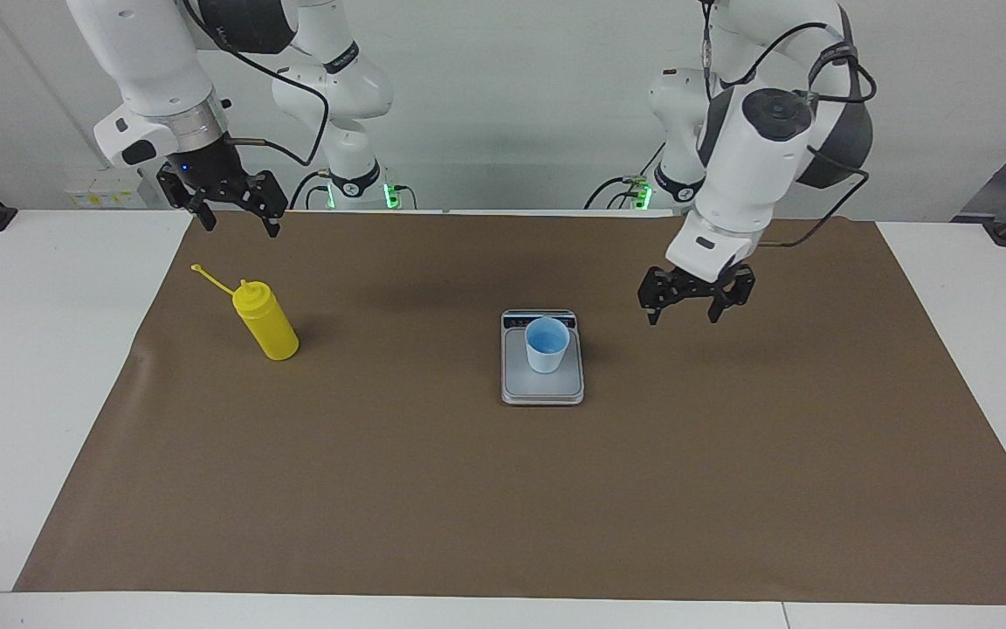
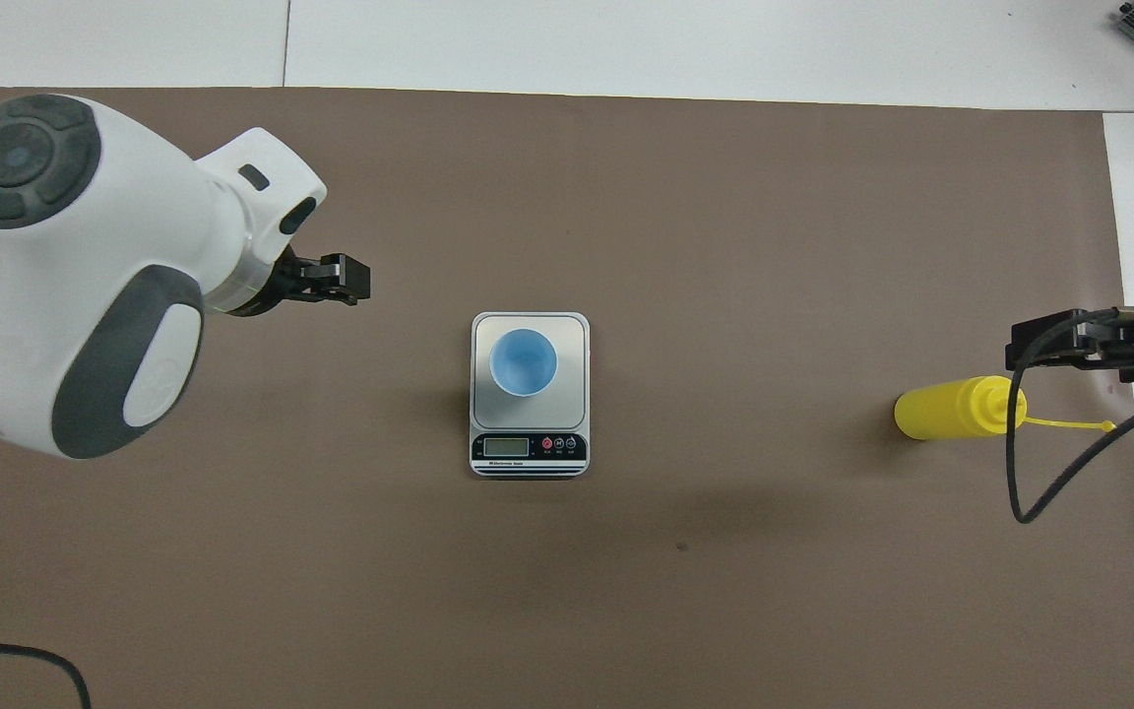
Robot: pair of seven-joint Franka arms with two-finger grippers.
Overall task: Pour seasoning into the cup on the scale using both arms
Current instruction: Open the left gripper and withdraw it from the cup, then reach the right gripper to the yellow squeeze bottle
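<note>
Facing view: cup (image 1: pixel 547 344), pale blue with brighter blue inside, stands upright on the grey plate of the scale (image 1: pixel 542 386), nothing touching it; the scale lies flat near the middle of the brown mat (image 1: pixel 503 489) on the white table (image 1: pixel 40 349), dark display strip at the end nearer the robots. Overhead view agrees: cup (image 2: pixel 523 362) centred on the plate, scale (image 2: pixel 530 458) display end toward the robots. Seasoning (image 1: pixel 265 321), yellow squeeze bottle, stands on the mat well apart from the scale, toward the right arm's end of the table, leaning a bit, cap strap sticking out from the nozzle. Left gripper (image 1: pixel 685 313) hangs in the air over bare mat just beside the scale, toward the left arm's end, jaws spread wide, holding nothing. Right gripper (image 1: pixel 237 224) hangs near the mat edge at the right arm's end, above and apart from the seasoning, jaws wide open, empty. In the overhead view the left gripper (image 2: pixel 336 281) points toward the scale and the right gripper (image 2: pixel 1069 340) sits just over the seasoning (image 2: pixel 956 414) top.
</note>
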